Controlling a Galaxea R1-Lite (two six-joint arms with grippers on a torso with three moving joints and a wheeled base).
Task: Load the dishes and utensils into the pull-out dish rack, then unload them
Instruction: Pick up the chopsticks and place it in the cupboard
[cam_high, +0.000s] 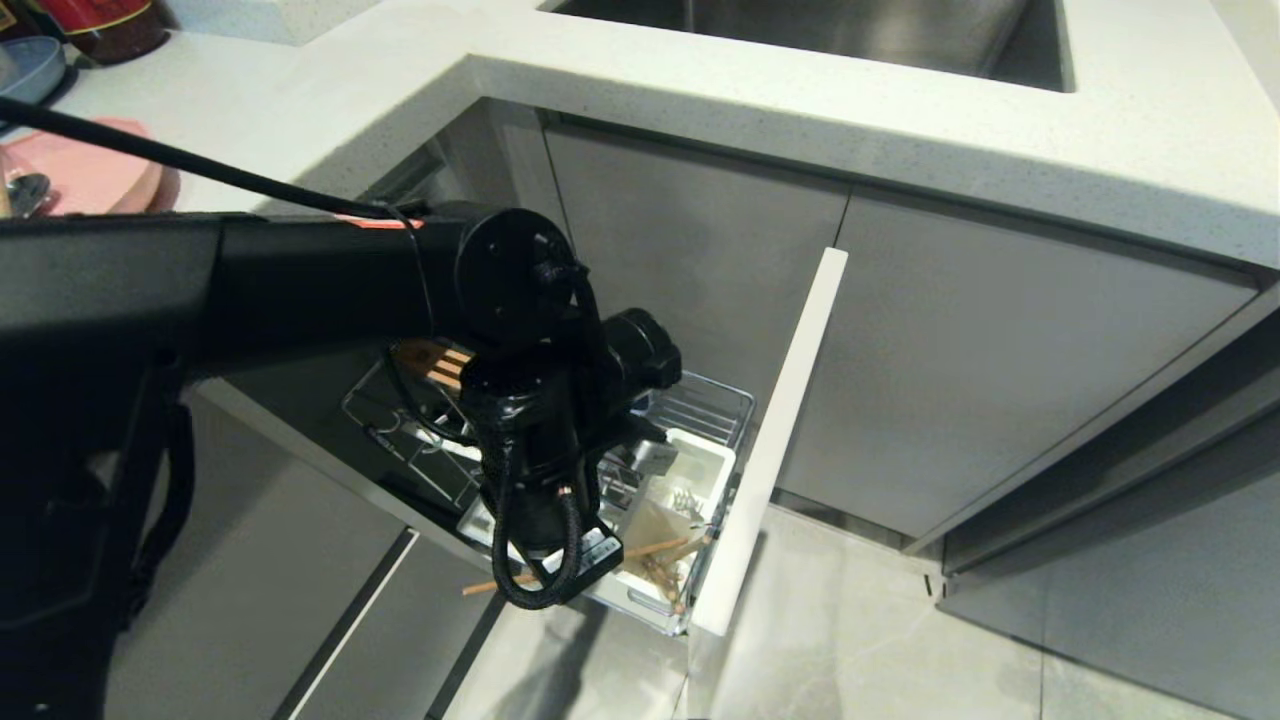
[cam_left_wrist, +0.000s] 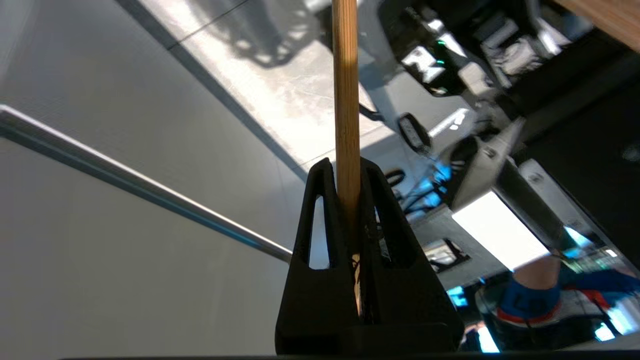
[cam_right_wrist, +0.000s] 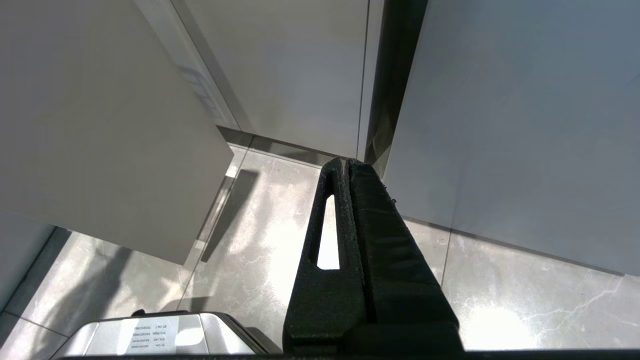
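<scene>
The pull-out dish rack (cam_high: 712, 398) stands drawn out of the lower cabinet, its pale front panel (cam_high: 782, 420) toward the floor. My left arm reaches across it, wrist above the white utensil box (cam_high: 705, 468). My left gripper (cam_left_wrist: 346, 175) is shut on one wooden chopstick (cam_left_wrist: 346, 95), which lies nearly level over the box in the head view (cam_high: 668, 549). Another wooden stick (cam_high: 664, 584) rests inside the box. The pink plate (cam_high: 95, 172) and the blue bowl (cam_high: 30, 66) sit on the counter at far left. My right gripper (cam_right_wrist: 347, 164) is shut and empty, hanging low over the floor.
A white speckled countertop (cam_high: 700, 90) with a steel sink (cam_high: 850, 30) runs above the rack. A dark red jar (cam_high: 110, 25) stands at the back left. Grey cabinet doors (cam_high: 980, 370) close off the right side. The tiled floor (cam_high: 880, 640) lies beyond the front panel.
</scene>
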